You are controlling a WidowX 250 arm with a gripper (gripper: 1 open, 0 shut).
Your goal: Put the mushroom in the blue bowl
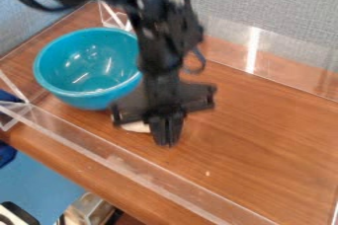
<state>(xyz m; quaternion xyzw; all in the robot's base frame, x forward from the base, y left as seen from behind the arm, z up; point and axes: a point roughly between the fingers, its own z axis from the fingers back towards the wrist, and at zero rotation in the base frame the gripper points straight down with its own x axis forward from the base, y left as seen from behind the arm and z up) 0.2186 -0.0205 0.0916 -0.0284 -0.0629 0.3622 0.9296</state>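
End effector (164,130) closed; mushroom (132,123) beside (left).

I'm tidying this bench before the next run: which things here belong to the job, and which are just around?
Job:
- blue bowl, at the table's left
- mushroom, a pale bit visible beside the fingers
- gripper, shut, pointing down

Just around:
- wooden table
- clear barrier along the edge

We count one blue bowl (83,68) and one mushroom (133,123). We count one wooden table (264,130) and one gripper (164,132).
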